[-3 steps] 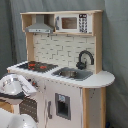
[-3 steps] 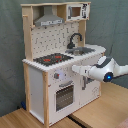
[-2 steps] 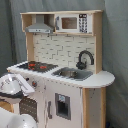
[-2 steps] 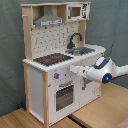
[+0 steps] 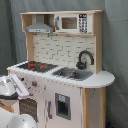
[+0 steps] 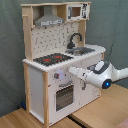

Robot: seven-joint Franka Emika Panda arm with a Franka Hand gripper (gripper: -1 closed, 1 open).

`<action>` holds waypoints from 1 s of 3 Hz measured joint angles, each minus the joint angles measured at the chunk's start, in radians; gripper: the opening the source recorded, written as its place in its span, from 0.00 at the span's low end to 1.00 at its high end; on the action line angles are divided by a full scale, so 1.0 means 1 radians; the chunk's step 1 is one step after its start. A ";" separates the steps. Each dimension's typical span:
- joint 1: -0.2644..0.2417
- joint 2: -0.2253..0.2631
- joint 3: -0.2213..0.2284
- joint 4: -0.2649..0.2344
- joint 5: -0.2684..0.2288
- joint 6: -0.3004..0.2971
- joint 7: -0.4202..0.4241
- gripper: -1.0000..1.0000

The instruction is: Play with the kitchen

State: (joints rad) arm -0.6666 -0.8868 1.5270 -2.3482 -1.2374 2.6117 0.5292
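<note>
The toy kitchen (image 5: 95,100) (image 6: 35,85) is white and light wood. It has a grey hood (image 5: 40,27) (image 6: 49,20), a microwave (image 5: 70,23) (image 6: 76,11), a black faucet (image 5: 85,59) (image 6: 75,39), a sink (image 5: 72,74) (image 6: 82,50) and a red-ringed hob (image 5: 36,65) (image 6: 52,59). In the second exterior view my gripper (image 6: 73,71) reaches from the right across the front panel. Its tip sits just right of a knob (image 6: 57,76) and above the oven window (image 6: 64,96). In the first exterior view my arm (image 5: 12,87) covers the lower left front.
The kitchen stands on a wooden floor (image 6: 100,112) before a grey-green curtain (image 6: 10,50). A lower door with a dark handle panel (image 5: 62,106) sits under the sink. My arm's white body with a blue light (image 6: 107,75) fills the space to the kitchen's right.
My gripper has moved left along the kitchen's front, closer to the knobs beneath the hob. The kitchen itself has not changed.
</note>
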 joint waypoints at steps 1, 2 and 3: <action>0.006 -0.009 0.028 0.000 0.000 -0.053 0.118 1.00; 0.010 -0.018 0.055 0.000 0.000 -0.091 0.207 1.00; 0.009 -0.028 0.085 0.000 0.000 -0.127 0.298 1.00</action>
State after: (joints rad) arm -0.6574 -0.9151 1.6117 -2.3481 -1.2379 2.4849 0.8273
